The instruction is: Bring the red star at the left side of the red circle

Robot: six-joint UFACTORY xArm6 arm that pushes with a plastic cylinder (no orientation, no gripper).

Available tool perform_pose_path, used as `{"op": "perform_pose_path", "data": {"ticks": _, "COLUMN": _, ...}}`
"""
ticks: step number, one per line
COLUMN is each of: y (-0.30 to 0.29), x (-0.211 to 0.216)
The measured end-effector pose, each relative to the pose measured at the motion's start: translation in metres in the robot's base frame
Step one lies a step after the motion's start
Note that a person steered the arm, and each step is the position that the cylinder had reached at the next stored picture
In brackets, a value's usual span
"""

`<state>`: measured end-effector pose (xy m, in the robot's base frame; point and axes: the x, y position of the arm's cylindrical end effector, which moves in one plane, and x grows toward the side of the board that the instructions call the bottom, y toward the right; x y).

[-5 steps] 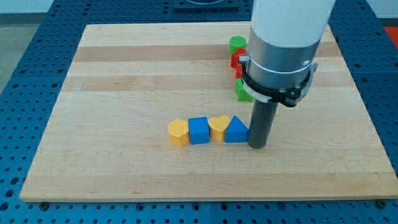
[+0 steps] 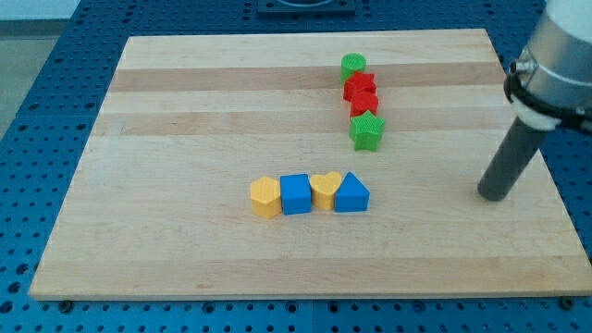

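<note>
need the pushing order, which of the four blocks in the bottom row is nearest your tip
The blue triangle-shaped block, at the row's right end. My tip stands to its right, apart from it; the yellow heart, blue cube and other yellow block lie farther left.

The worktop (image 2: 185, 102) is pale wood with long lengthwise grain bands, smooth and matt, its front edge a plain sawn face. It lies on a blue metal plate (image 2: 37, 55) pierced with regular holes, faintly shiny. The rod ending in my tip (image 2: 493, 198) looks dark, smooth and matt — like rubber or anodised metal; the arm's shell (image 2: 564, 46) above it is pale grey, satin. The blocks look like moulded plastic, matt with fine ridging: the green star (image 2: 367, 130), the red star (image 2: 362, 86), a red block (image 2: 364, 104) — shape unclear, the green cylinder (image 2: 352, 66), the yellow hexagon (image 2: 265, 197), blue cube (image 2: 296, 194), yellow heart (image 2: 324, 190), blue triangle (image 2: 352, 193).
</note>
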<state>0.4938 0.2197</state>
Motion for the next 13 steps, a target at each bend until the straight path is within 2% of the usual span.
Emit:
{"op": "perform_pose_path", "data": {"ticks": 4, "y": -0.017, "x": -0.173}}
{"op": "perform_pose_path", "data": {"ticks": 6, "y": -0.057, "x": -0.226}}
{"op": "perform_pose_path", "data": {"ticks": 9, "y": -0.079, "x": -0.202}}
{"op": "perform_pose_path", "data": {"ticks": 13, "y": -0.195, "x": -0.181}}
